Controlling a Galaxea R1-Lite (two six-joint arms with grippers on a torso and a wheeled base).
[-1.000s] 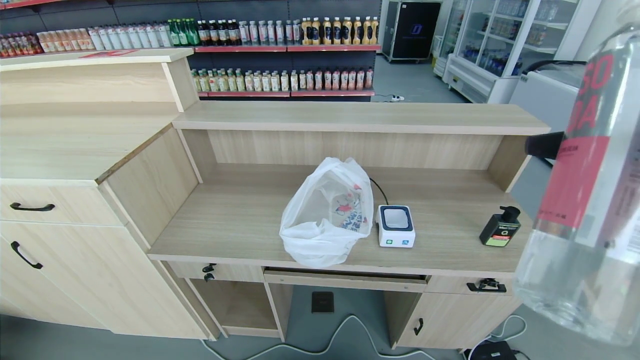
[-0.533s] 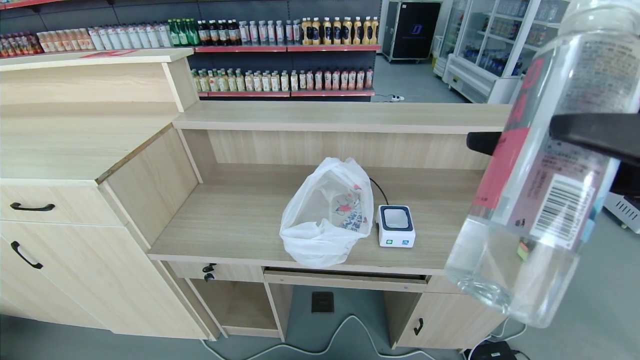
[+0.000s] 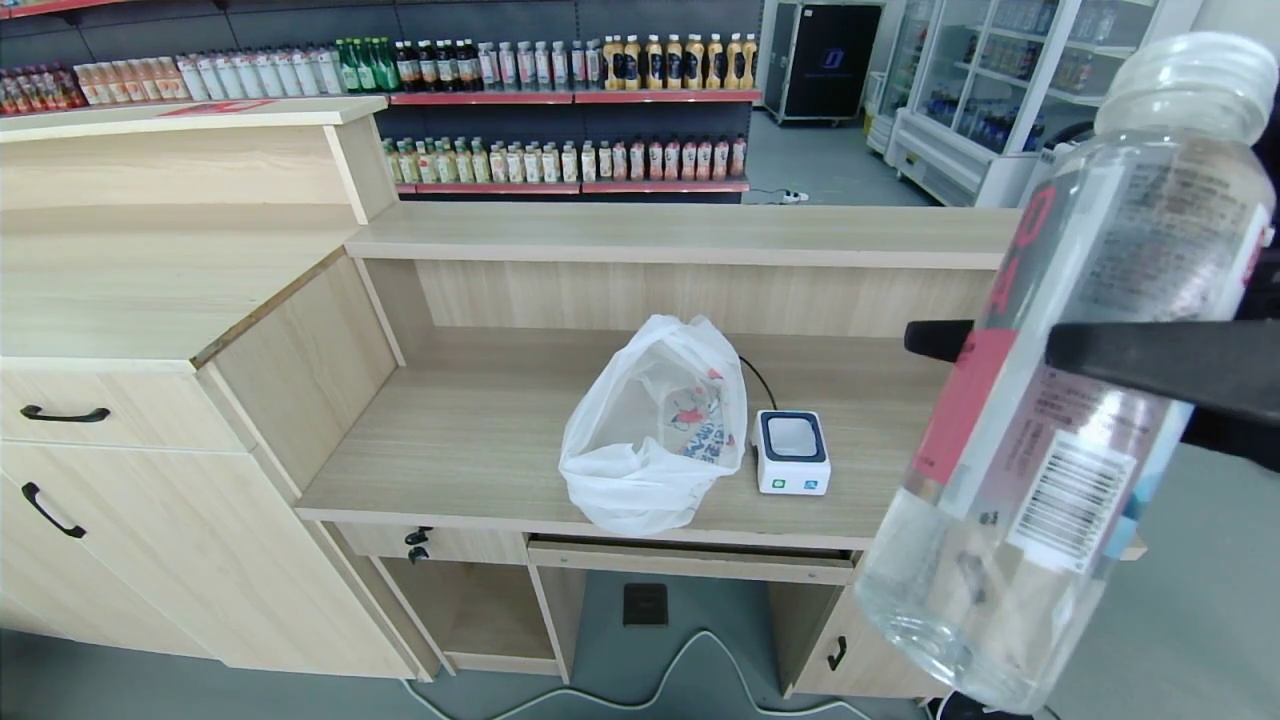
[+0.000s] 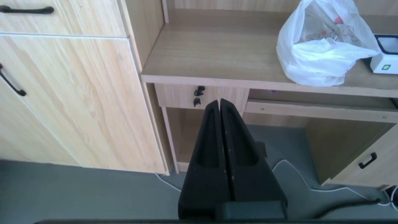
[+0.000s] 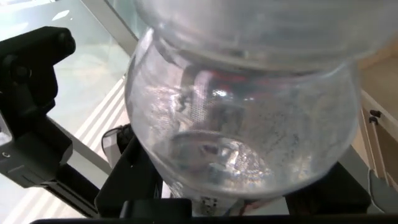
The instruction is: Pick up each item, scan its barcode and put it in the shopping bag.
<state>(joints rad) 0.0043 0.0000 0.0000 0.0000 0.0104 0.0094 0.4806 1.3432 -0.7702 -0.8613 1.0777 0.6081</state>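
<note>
A clear bottle (image 3: 1060,400) with a red and white label and a barcode on its side hangs tilted close to the head camera at the right, cap uppermost. My right gripper (image 3: 990,345) is shut on the bottle's middle, one black finger (image 3: 1150,360) crossing in front. In the right wrist view the bottle (image 5: 249,124) looms right at the lens. The white shopping bag (image 3: 655,430) stands open on the counter with a printed item inside. A white barcode scanner (image 3: 792,452) sits just right of it. My left gripper (image 4: 219,112) hangs shut and empty, high in front of the counter.
The wooden checkout counter (image 3: 480,440) has a raised back shelf (image 3: 680,232) and a taller cabinet (image 3: 150,300) on the left. A drawer with a lock (image 4: 198,96) lies under the counter edge. Drink shelves and fridges stand behind.
The right gripper has carried the bottle leftward and lower across the head view, turning its barcode side into sight. It now hides the black pump bottle on the counter's right end.
</note>
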